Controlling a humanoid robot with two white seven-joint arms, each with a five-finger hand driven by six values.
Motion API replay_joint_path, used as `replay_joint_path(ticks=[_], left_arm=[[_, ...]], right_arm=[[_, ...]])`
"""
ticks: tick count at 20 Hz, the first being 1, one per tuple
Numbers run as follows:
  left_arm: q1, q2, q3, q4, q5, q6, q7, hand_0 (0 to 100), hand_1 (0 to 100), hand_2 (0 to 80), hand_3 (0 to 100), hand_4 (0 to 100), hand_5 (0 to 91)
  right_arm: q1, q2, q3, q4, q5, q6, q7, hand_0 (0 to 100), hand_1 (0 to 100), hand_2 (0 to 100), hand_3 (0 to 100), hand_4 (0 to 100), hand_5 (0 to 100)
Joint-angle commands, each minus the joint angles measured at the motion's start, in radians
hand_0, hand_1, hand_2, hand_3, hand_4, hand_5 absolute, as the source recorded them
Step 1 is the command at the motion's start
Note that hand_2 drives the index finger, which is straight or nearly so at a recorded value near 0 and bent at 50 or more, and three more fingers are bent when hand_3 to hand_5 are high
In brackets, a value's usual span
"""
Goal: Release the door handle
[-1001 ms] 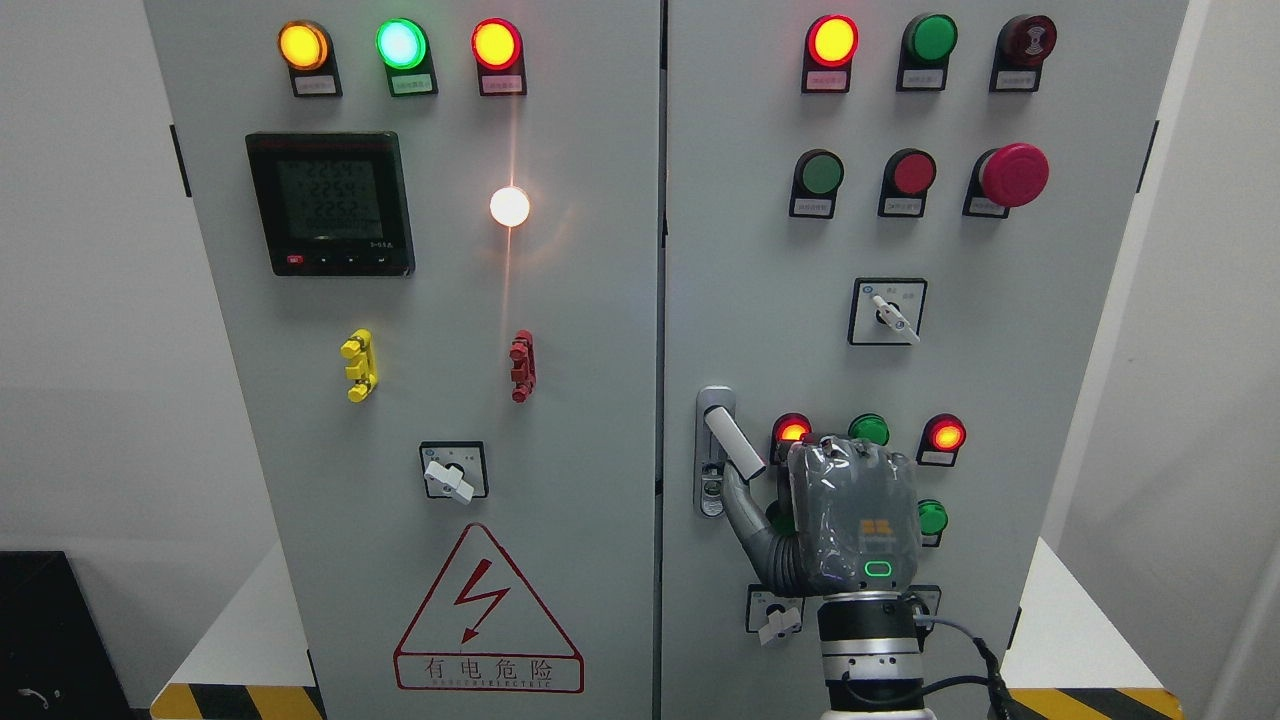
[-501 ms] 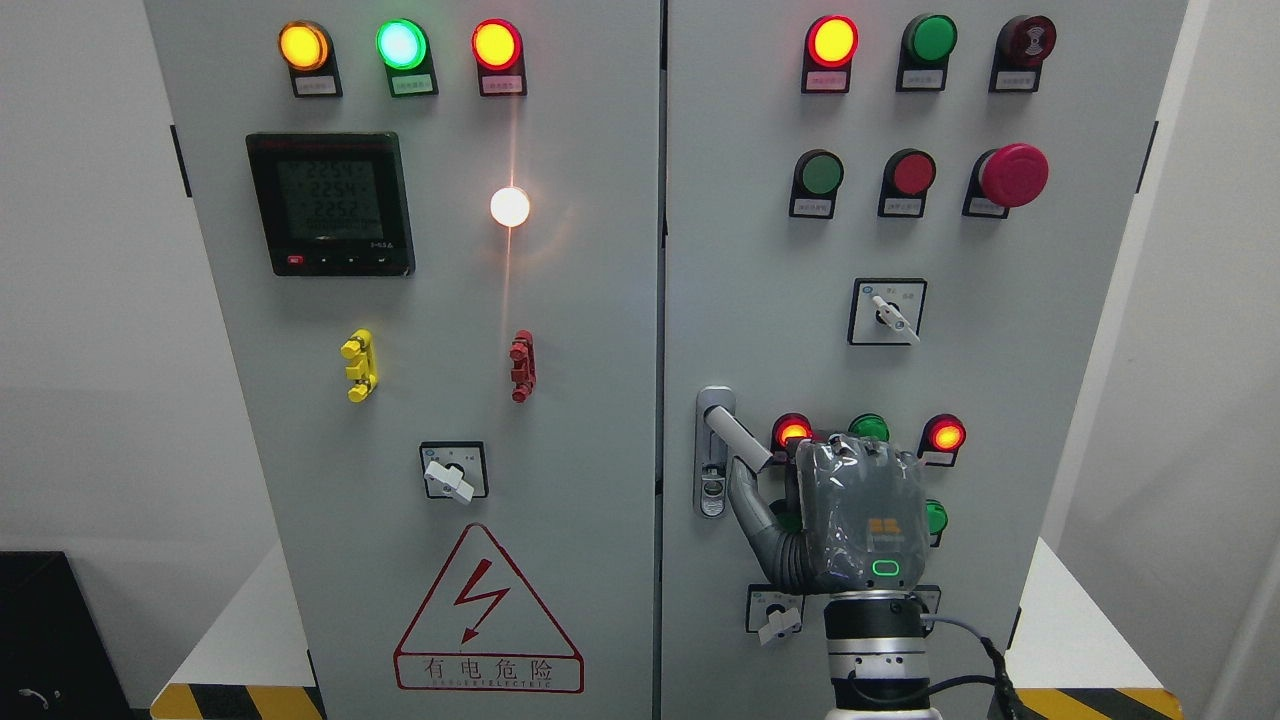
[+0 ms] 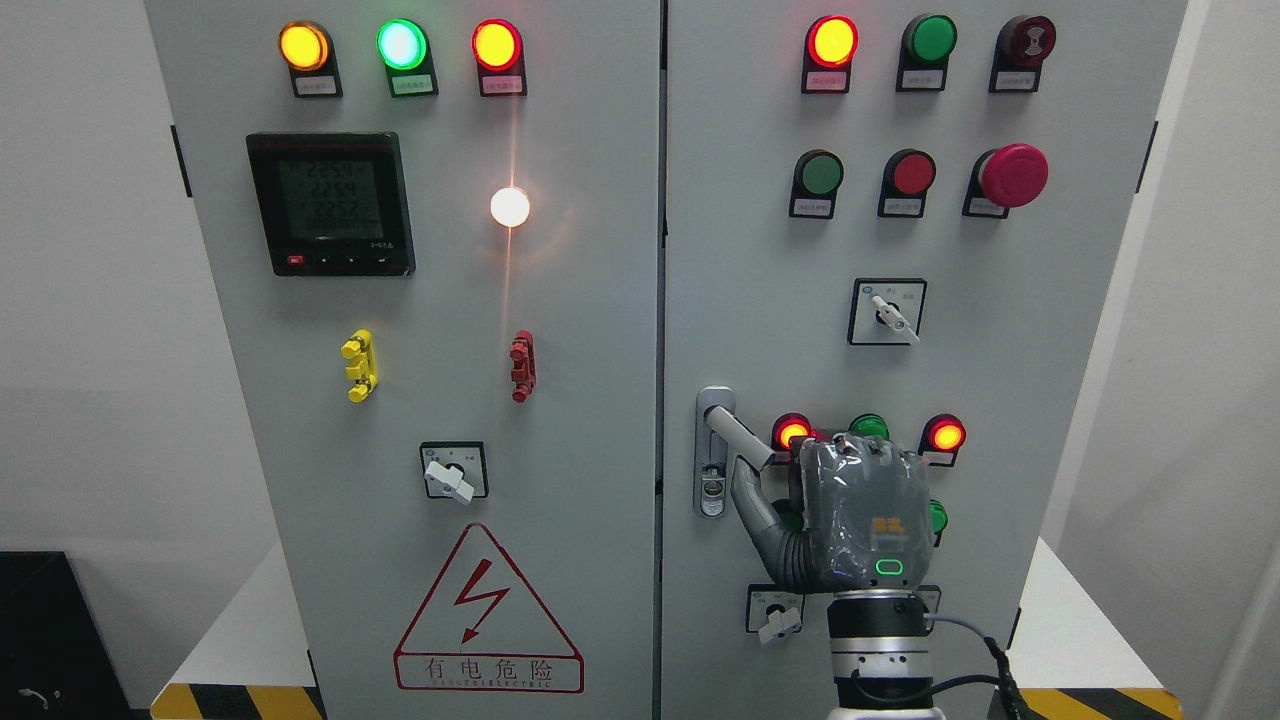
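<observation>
The grey door handle [image 3: 738, 437] sits on the left edge of the right cabinet door [image 3: 760, 250]. It is swung out from its mount and slants down to the right, and its whole length shows. My right hand [image 3: 800, 490] comes up from the bottom edge, just right of and below the handle, with its back toward the camera. Its thumb [image 3: 748, 497] stretches up and left, with the tip right under the handle's free end. The hand does not close around the handle. The other fingers are hidden behind the back of the hand. The left arm is out of view.
Lit red and green lamps [image 3: 945, 435] sit right behind the hand. A rotary switch [image 3: 775, 615] is just below the hand and another [image 3: 888, 312] is above it. A red mushroom button [image 3: 1012, 174] is at the upper right. The left door [image 3: 450, 300] carries a meter and more switches.
My right hand has shifted slightly to the right. The handle's free end has swung a little further right and up. The thumb stays under it.
</observation>
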Motion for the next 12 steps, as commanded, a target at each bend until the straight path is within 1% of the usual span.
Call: replay_joint_path(ticks=[1,12], left_arm=[[0.008,0.0,0.0,0.0,0.0,-0.001,0.0,12,56,0.0,0,0,0.0],[0.008,0.0,0.0,0.0,0.0,0.001,0.0,12,56,0.0,0,0,0.0]], right_arm=[[0.0,-0.001,-0.01,-0.007,-0.001,0.0,0.009,55,30,97,100,98,100],[0.002,-0.002,-0.011,-0.016,-0.001,0.0,0.007,56,29,97,100,98,100]])
